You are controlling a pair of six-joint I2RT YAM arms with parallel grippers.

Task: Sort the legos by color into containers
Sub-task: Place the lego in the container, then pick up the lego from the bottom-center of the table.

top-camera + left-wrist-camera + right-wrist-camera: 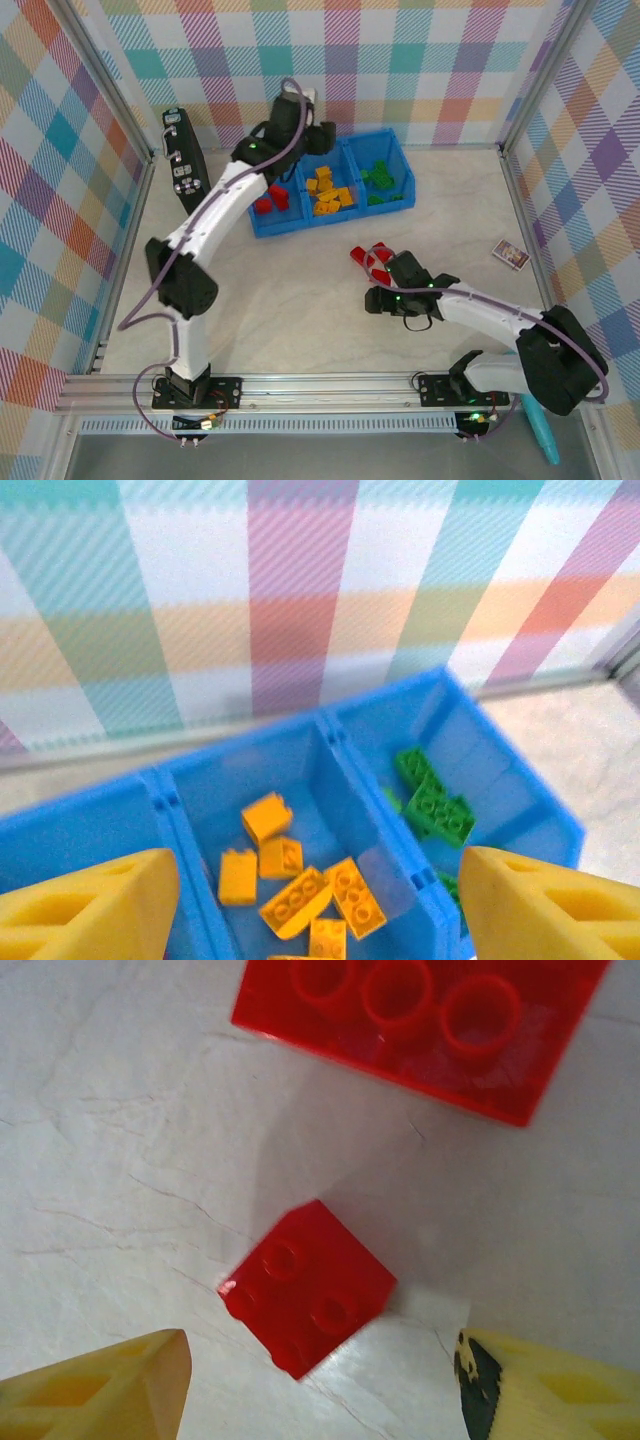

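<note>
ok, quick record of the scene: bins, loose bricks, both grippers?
bins: blue tray, three compartments
left compartment: red bricks
middle compartment: yellow bricks
right compartment: green bricks
loose reds: on the table, at the right gripper
small brick: studs up
large brick: underside up, just beyond the small brick
left gripper: open, empty, over the bins
right gripper: open, a finger on each side of the small brick, not touching it
not yet sorted: loose reds
</note>
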